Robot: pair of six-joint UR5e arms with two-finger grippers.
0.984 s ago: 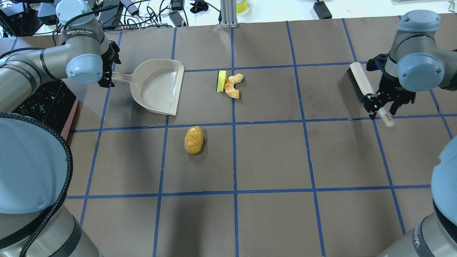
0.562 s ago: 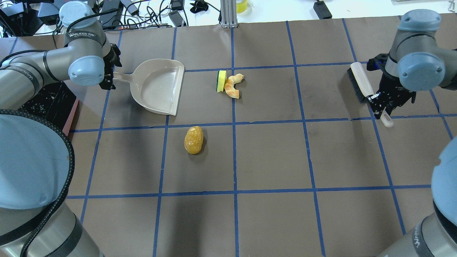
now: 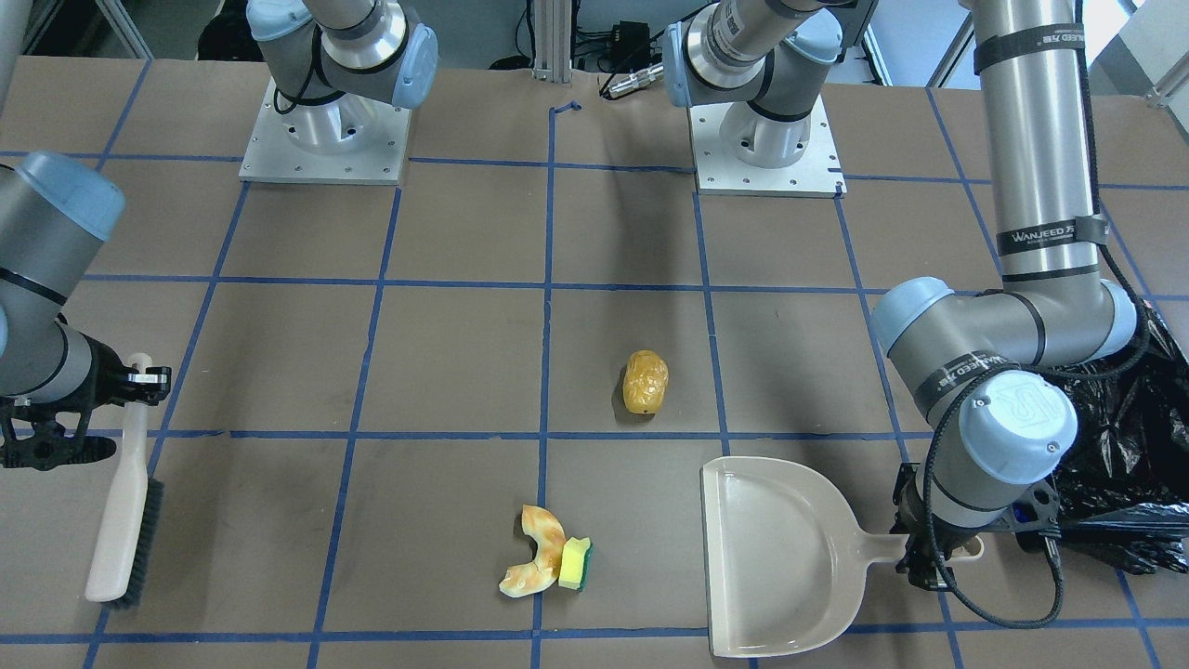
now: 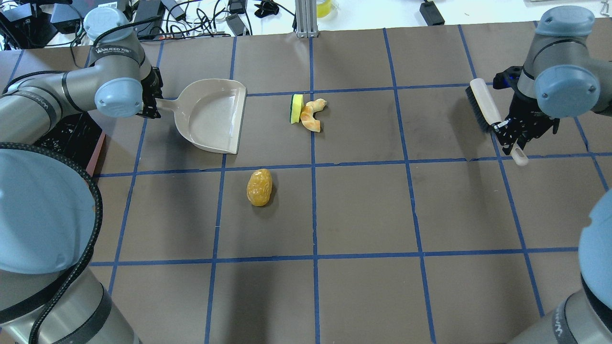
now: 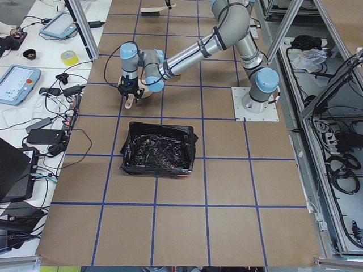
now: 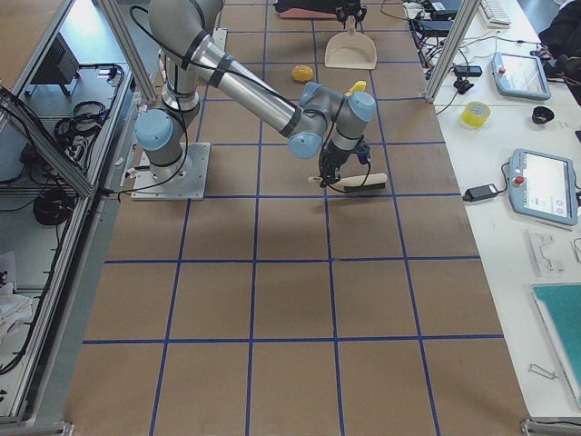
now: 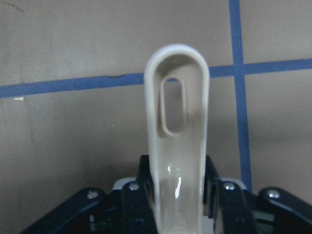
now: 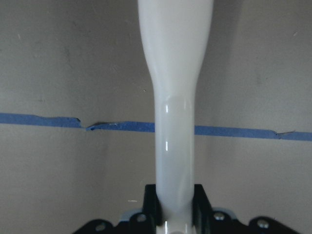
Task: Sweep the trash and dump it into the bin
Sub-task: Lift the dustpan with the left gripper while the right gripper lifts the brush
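The golden-brown lump (image 4: pixel 259 187) lies mid-table. The tan bread piece (image 4: pixel 311 114) and the yellow-green sponge (image 4: pixel 296 108) touch each other farther back. My left gripper (image 4: pixel 152 102) is closing on the handle (image 7: pixel 178 146) of the beige dustpan (image 4: pixel 210 117), whose open edge faces the trash. My right gripper (image 4: pixel 514 136) is shut on the handle (image 8: pixel 174 122) of the brush (image 4: pixel 485 107) at the far right. The black-lined bin (image 5: pixel 159 149) stands on the left, behind my left arm, and is mostly hidden in the overhead view.
The brown table has a blue tape grid. Cables and boxes (image 4: pixel 201 19) lie beyond the far edge. The arm bases (image 3: pixel 325 139) stand at the near side. The bin's black bag (image 3: pixel 1129 465) bulges beside my left elbow.
My left gripper has moved in along the dustpan handle and is closing on it. My right gripper's fingers, open a second ago, have shut on the brush handle. The trash has not moved.
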